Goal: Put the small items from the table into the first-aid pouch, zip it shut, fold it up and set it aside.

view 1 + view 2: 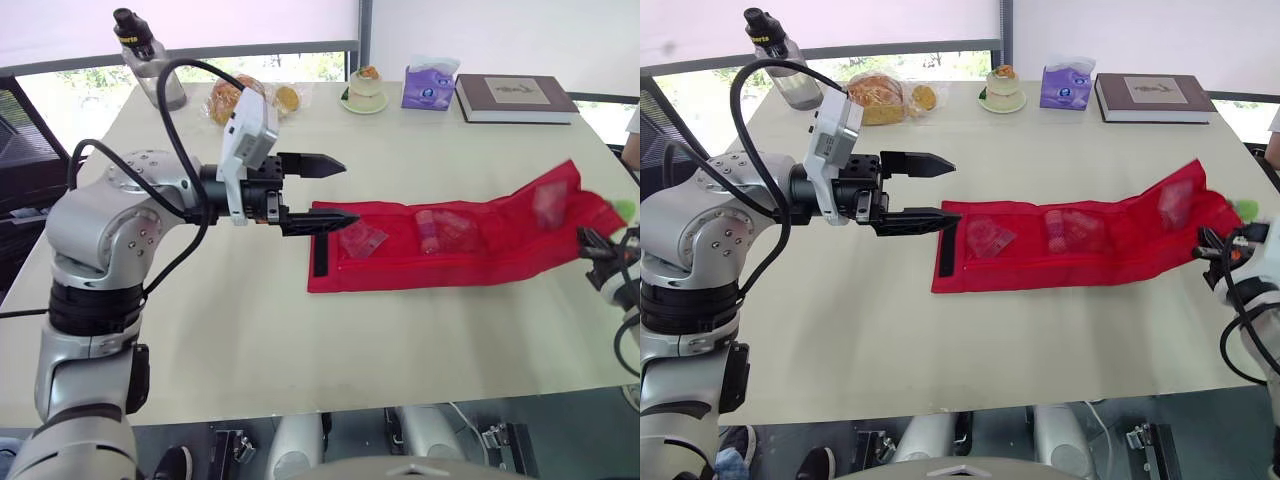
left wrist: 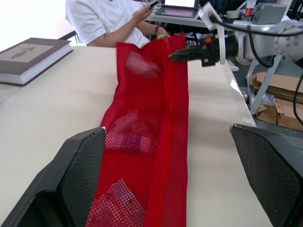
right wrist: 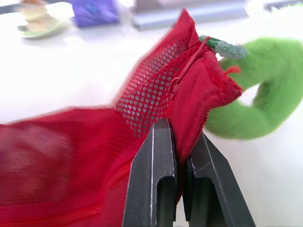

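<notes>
Since the small items [image 1: 432,232] lie inside the pouch [image 1: 480,262], folding likely remains: right tool [image 3: 182,135] pinches its end, left tool [image 1: 348,190] gapes wide.

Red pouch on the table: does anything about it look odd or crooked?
Yes: the pouch is not lying evenly. Its right-hand end is raised and bunched, pinched in the right pincer, while the rest lies flat.

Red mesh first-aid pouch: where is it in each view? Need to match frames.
Left eye view: red mesh first-aid pouch lies centre-right on the table, its right end lifted.
Right eye view: same, centre-right.
Left wrist view: stretching ahead of the open left gripper.
Right wrist view: its end clamped in the right gripper.
Shared landmark: that clamped end.
</notes>
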Controlling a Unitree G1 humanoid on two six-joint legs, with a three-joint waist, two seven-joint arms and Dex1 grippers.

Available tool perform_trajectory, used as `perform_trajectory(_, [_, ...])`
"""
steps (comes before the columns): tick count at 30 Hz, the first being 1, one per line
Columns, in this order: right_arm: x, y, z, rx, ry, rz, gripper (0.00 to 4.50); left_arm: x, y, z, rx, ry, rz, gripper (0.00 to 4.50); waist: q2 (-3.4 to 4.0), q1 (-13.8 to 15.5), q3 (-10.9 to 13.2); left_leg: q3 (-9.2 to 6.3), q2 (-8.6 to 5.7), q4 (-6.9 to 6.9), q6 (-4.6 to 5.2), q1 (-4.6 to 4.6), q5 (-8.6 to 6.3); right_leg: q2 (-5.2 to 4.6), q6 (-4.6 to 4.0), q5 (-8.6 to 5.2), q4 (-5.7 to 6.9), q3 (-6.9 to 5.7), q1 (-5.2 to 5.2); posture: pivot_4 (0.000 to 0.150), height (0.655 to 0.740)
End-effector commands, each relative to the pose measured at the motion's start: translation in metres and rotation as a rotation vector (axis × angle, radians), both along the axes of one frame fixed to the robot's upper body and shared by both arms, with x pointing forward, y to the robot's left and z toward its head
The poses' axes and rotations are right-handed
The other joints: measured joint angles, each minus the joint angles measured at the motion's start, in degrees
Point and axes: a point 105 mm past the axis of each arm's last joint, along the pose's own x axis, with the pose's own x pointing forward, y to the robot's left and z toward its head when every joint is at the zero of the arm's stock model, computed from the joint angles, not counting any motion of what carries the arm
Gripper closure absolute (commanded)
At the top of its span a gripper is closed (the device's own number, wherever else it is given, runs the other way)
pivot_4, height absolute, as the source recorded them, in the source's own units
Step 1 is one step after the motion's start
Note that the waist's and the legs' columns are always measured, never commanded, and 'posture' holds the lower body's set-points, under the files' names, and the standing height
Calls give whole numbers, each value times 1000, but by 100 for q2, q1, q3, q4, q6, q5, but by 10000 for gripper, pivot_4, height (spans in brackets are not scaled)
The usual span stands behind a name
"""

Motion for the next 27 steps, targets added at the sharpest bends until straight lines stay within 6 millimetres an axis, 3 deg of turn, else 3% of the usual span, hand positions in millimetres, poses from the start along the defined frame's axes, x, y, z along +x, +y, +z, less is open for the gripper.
perform_trajectory(1, [-3, 101, 20, -199, -38, 452, 44156, -2, 0, 12, -12, -54, -12, 0, 2, -34, 1, 0, 3, 10, 0, -1, 0, 14, 0, 0, 3, 2, 4, 1500, 7400])
perform_trajectory(3, [-2, 136, 1, -253, 46, 577, 44156, -2, 0, 12, -12, -55, -10, 0, 2, -40, 1, -5, 11, 15, 0, 3, 0, 25, -8, 5, 9, 5, 3, 1500, 7400])
perform_trajectory(7, [5, 164, -33, -316, 167, 610, 44156, -4, 2, 10, -4, -56, 7, 0, -1, 70, 2, -17, 13, 25, -1, -11, 1, 33, -15, 2, 21, -17, 2, 1500, 7400])
perform_trajectory(11, [7, 159, -59, -527, 228, 627, 44156, -8, 3, 9, -7, -51, 23, 0, 1, 127, 3, -11, 1, 40, 2, -30, -1, -4, -19, 7, 9, 6, -1, 1500, 7400])
perform_trajectory(13, [7, 159, -60, -533, 229, 651, 38114, -10, 4, 8, -3, -46, 28, 0, -1, 140, 3, -11, 0, 46, 11, -33, -7, -7, -15, 10, -5, 14, 1, 1500, 7400])
perform_trajectory(15, [6, 162, -55, -490, 218, 684, 33520, -10, 6, 7, -3, -42, 40, 0, -3, 149, 3, -11, 0, 47, 12, -33, -7, -6, -13, 10, -5, 14, 1, 1500, 7400])
perform_trajectory(17, [6, 163, -47, -449, 195, 704, 23167, -10, 7, 6, -6, -37, 52, 0, -2, 152, 3, -10, 2, 47, 11, -30, -7, 6, -12, 10, 2, 3, 2, 1500, 7400])
perform_trajectory(19, [2, 156, -32, -400, 166, 742, 18828, -8, 11, 1, -20, -8, 81, 0, -1, 155, 4, -10, 3, 46, 11, -28, -7, 12, -9, 7, 8, -2, 2, 1500, 7400])
perform_trajectory(23, [-14, 152, 1, -284, 46, 859, 861, -7, 21, -17, -82, 108, 126, 0, -4, 152, 4, -12, 6, 46, 10, -16, -7, 11, -9, 7, 14, -1, 12, 1500, 7400])
perform_trajectory(27, [-21, 134, 27, -240, -45, 872, 861, 8, 44, -53, -175, 317, 327, 0, 4, 149, 1, -15, 7, 46, 10, -9, -7, 6, -12, 9, 17, 6, 16, 1500, 7400])
